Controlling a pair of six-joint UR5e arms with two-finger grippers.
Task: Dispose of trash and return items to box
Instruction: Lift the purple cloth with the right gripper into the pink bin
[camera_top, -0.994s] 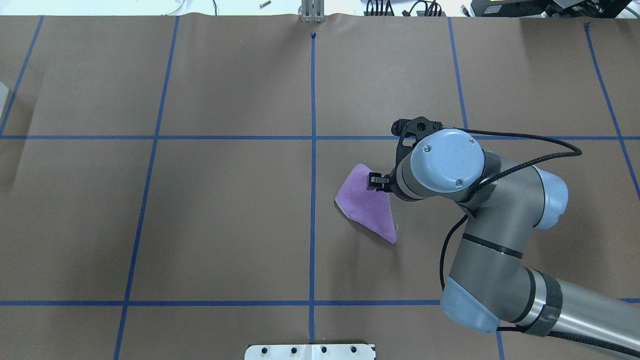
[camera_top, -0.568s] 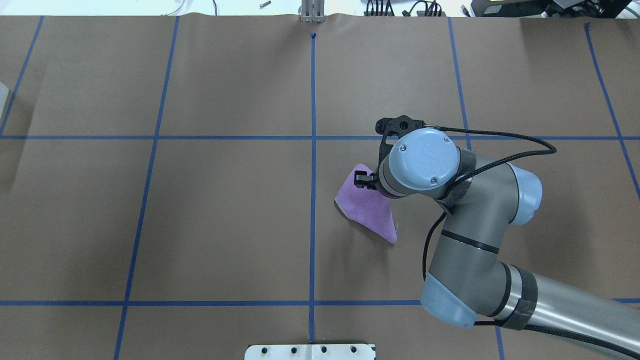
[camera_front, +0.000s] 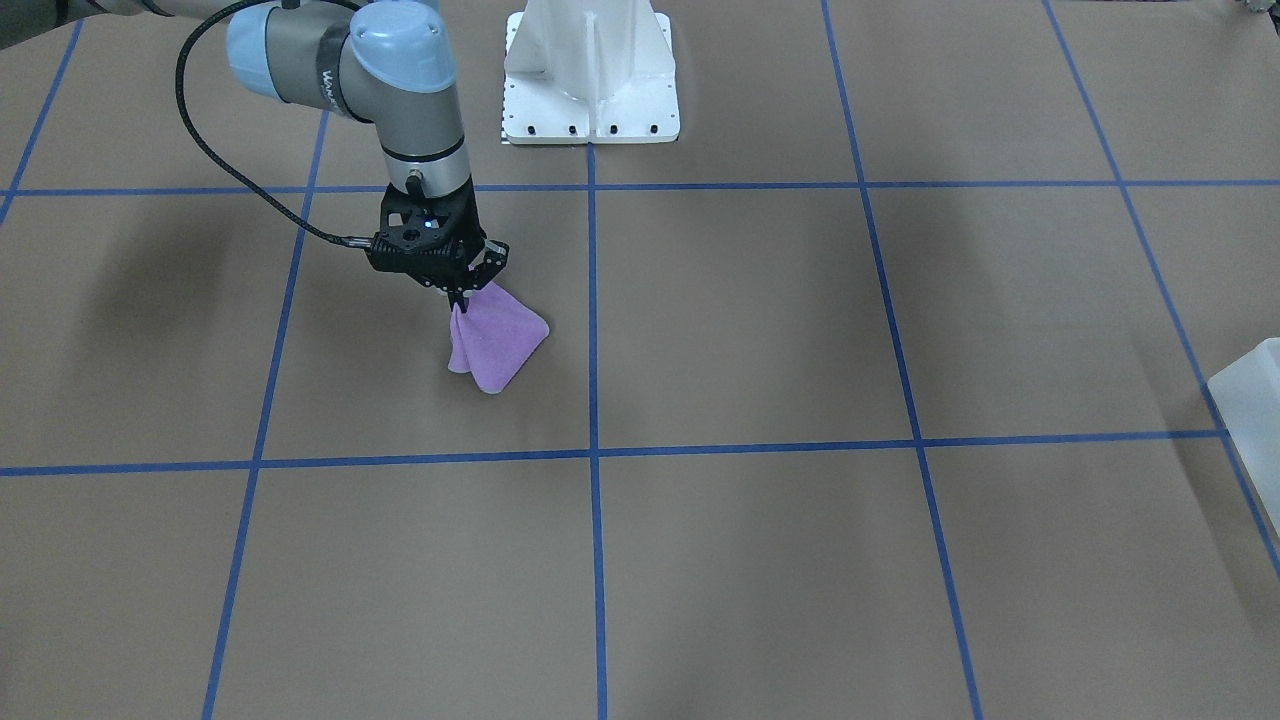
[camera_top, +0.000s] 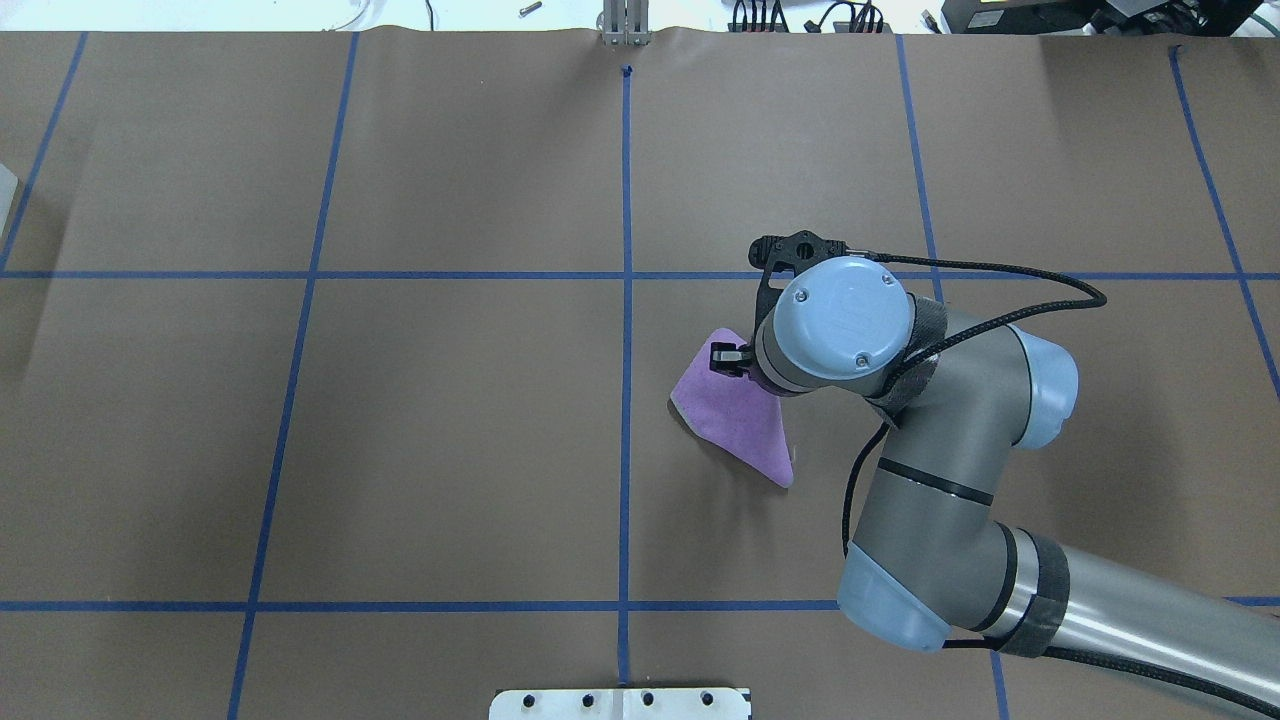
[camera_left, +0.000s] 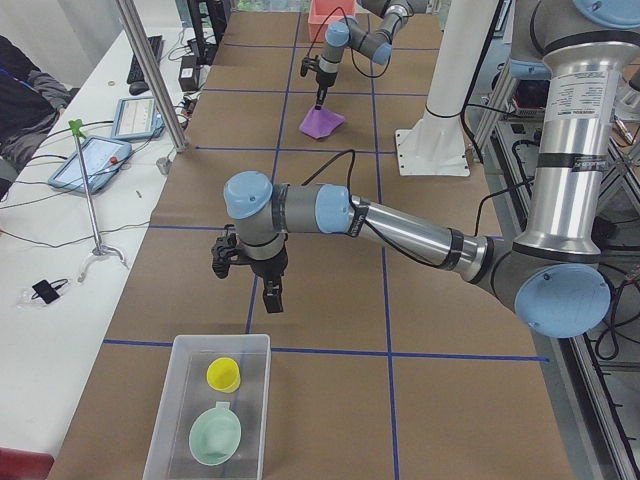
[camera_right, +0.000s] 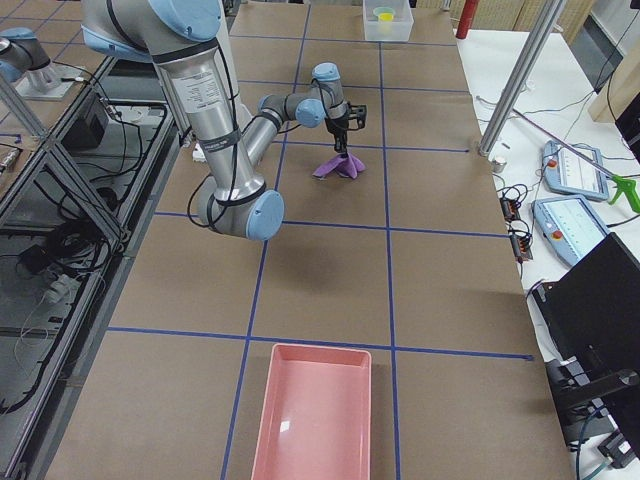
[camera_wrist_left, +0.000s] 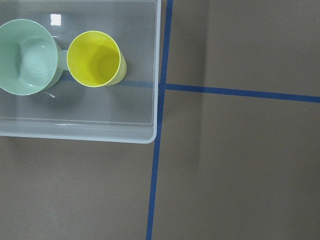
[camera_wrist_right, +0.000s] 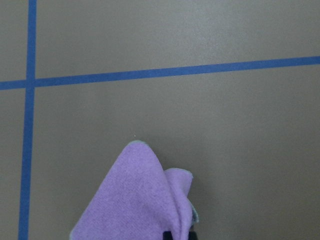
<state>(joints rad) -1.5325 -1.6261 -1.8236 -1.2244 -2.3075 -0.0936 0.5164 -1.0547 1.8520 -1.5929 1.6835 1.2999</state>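
A purple cloth (camera_front: 497, 345) lies partly on the brown table, right of the centre line in the overhead view (camera_top: 735, 418). My right gripper (camera_front: 462, 292) is shut on its upper corner and holds that corner raised, so the cloth hangs in a peak; the wrist view shows the fold (camera_wrist_right: 135, 200) below the fingers. My left gripper (camera_left: 272, 298) hovers near a clear box (camera_left: 165, 420) holding a yellow cup (camera_wrist_left: 95, 59) and a green bowl (camera_wrist_left: 27, 56). I cannot tell whether it is open or shut.
A pink tray (camera_right: 310, 420) stands at the table's end on my right. The clear box's edge shows at the right side in the front view (camera_front: 1250, 400). The white robot base (camera_front: 590, 70) stands at mid table edge. Blue tape lines grid the table.
My right gripper has moved left and down and shut on the cloth's corner; the cloth's lower edge has stayed in place. Little motion in the last half second.
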